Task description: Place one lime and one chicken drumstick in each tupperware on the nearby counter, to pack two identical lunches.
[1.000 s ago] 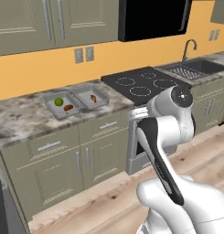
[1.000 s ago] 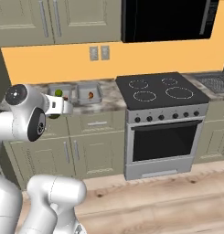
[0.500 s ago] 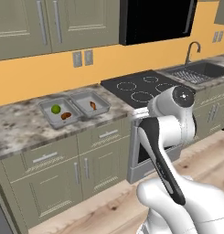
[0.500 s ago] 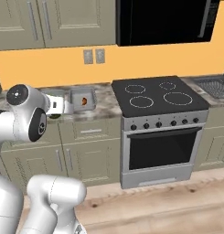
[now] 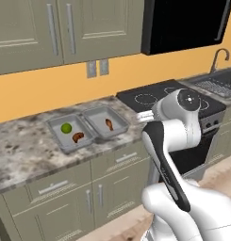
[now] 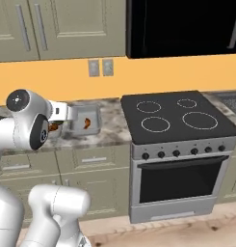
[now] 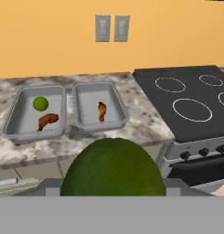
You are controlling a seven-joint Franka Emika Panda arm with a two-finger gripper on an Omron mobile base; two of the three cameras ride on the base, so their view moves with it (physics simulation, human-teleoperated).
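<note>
A big green lime [image 7: 113,167] sits between the finger tips of my gripper [image 7: 113,189], which is shut on it, held back from the counter [image 7: 145,123] edge. Two grey tupperware trays lie side by side on the counter ahead. The left tupperware [image 7: 23,114] holds a lime [image 7: 40,103] and a chicken drumstick [image 7: 48,120]. The right tupperware [image 7: 88,119] holds one drumstick [image 7: 102,111]. From the left base view the same trays [image 5: 58,137] [image 5: 99,121] lie left of my hand [image 5: 145,116]. In the right base view my arm covers the left tray.
A black glass stovetop [image 6: 177,116] with an oven below adjoins the counter on the right, and a sink [image 5: 216,84] lies beyond it. Beige cabinets with bar handles [image 5: 53,188] run under the counter. Two wall outlets [image 7: 112,28] sit above the trays.
The whole scene has shifted in both base views, so the base has driven closer to the counter. The trays now sit more in front. The grip on the lime is unchanged.
</note>
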